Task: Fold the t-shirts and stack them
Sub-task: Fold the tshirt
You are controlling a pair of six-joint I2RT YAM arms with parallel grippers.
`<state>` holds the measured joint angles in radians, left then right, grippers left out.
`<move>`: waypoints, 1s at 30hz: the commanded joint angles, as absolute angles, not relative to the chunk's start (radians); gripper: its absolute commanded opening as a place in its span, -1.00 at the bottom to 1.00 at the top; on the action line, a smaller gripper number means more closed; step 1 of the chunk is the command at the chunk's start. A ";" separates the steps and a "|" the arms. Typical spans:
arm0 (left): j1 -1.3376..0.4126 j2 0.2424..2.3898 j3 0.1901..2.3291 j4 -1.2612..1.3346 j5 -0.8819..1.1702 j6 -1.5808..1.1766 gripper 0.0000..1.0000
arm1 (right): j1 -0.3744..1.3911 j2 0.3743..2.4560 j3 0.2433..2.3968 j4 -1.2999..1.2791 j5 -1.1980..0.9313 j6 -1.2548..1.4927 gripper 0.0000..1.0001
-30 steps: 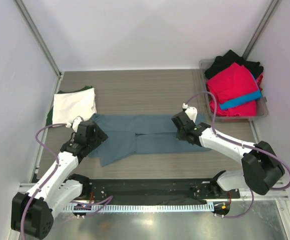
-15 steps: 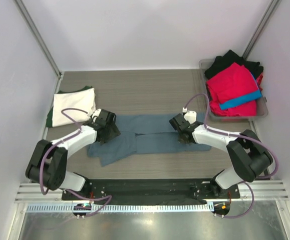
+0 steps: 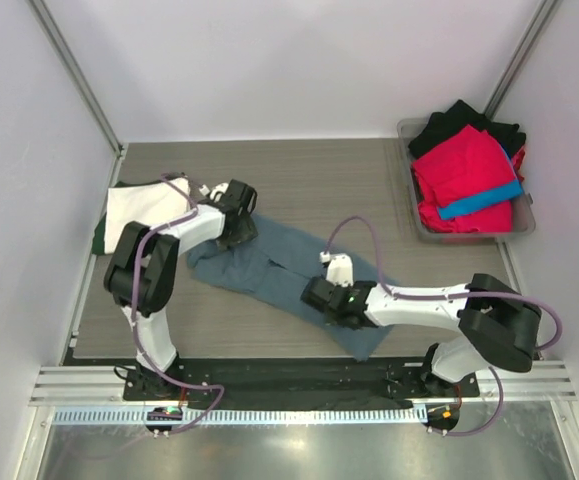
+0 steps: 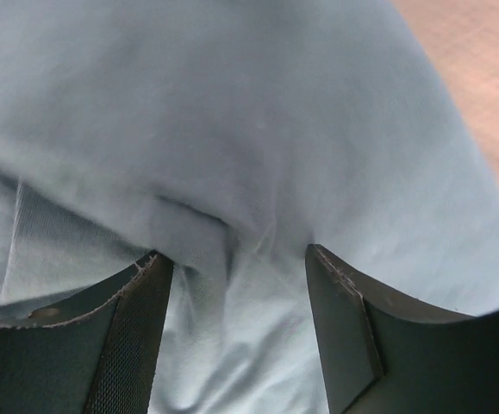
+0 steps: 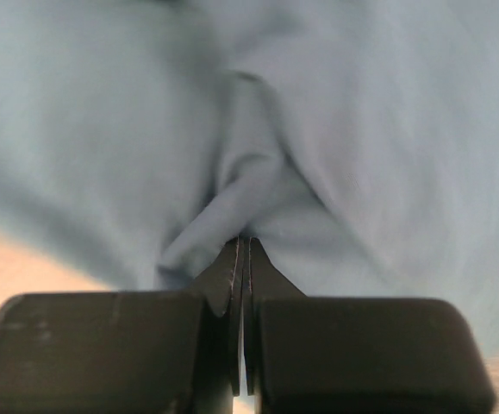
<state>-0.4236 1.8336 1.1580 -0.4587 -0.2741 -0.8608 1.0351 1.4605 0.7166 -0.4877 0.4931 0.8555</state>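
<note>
Several red, black, blue t-shirts (image 3: 464, 170) fill bin (image 3: 474, 237).

text overall: none readable in any view
slate blue-grey t-shirt (image 3: 269, 268): plain cloth in the top view and both wrist views, no print or tag legible
cream-white t-shirt (image 3: 144, 210): left edge of table, plain, no lettering legible
red t-shirt (image 3: 464, 170): in grey bin (image 3: 474, 236) at far right corner, no print legible
bright blue t-shirt (image 3: 479, 200): same bin, plain strip showing, no lettering
right arm (image 3: 419, 297): white casing, no brand mark legible
toothed rail (image 3: 299, 413): near edge, any markings too small to read
</note>
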 commanded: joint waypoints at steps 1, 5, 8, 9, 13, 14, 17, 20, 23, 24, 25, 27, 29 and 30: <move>-0.460 1.992 1.309 -0.462 -0.215 -0.822 0.27 | 1.175 1.558 0.739 -0.424 0.365 0.982 -0.98; -0.491 2.186 1.619 -0.534 -0.170 -0.769 0.28 | 1.290 1.670 0.848 -0.246 0.324 0.964 -0.98; -0.488 2.354 1.899 -0.586 -0.166 -0.717 0.29 | 1.304 1.738 0.955 -0.146 0.259 0.924 -0.98; -0.488 2.406 1.987 -0.606 -0.164 -0.703 0.29 | 1.305 1.738 0.983 -0.146 0.259 0.892 -0.95; -0.486 2.572 2.299 -0.686 -0.147 -0.635 0.31 | 1.267 1.640 1.014 -0.155 0.328 0.825 -0.46; -0.485 2.597 2.333 -0.674 -0.128 -0.623 0.32 | 1.244 1.608 1.002 -0.156 0.330 0.821 -0.40; -0.457 2.564 2.346 -0.606 -0.089 -0.597 0.42 | 1.108 1.464 0.907 -0.152 0.287 0.804 -0.31; -0.433 2.479 2.275 -0.546 -0.089 -0.562 0.49 | 0.938 1.320 0.812 -0.147 0.230 0.773 -0.18; -0.433 2.318 2.148 -0.488 -0.113 -0.520 0.57 | 0.818 1.247 0.762 -0.146 0.190 0.715 0.05; -0.434 2.245 2.113 -0.454 -0.103 -0.503 0.59 | 0.746 1.246 0.761 -0.140 0.163 0.697 0.08; -0.434 2.203 2.044 -0.440 -0.088 -0.496 0.60 | 0.703 1.258 0.771 -0.138 0.153 0.669 0.08; -0.434 2.131 1.976 -0.420 -0.065 -0.486 0.63 | 0.596 1.340 0.799 -0.137 0.108 0.617 0.08; -0.439 2.015 1.841 -0.379 -0.054 -0.486 0.89 | 0.545 1.440 0.859 -0.135 0.072 0.598 0.08; -0.442 1.973 1.789 -0.362 -0.063 -0.486 0.95 | 0.510 1.465 0.879 -0.118 0.049 0.583 0.08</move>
<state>-0.4278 2.1521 1.8790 -0.4736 -0.0921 -0.5243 0.5816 1.3674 0.8127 -0.1463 0.1444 0.6724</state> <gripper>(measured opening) 0.948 0.541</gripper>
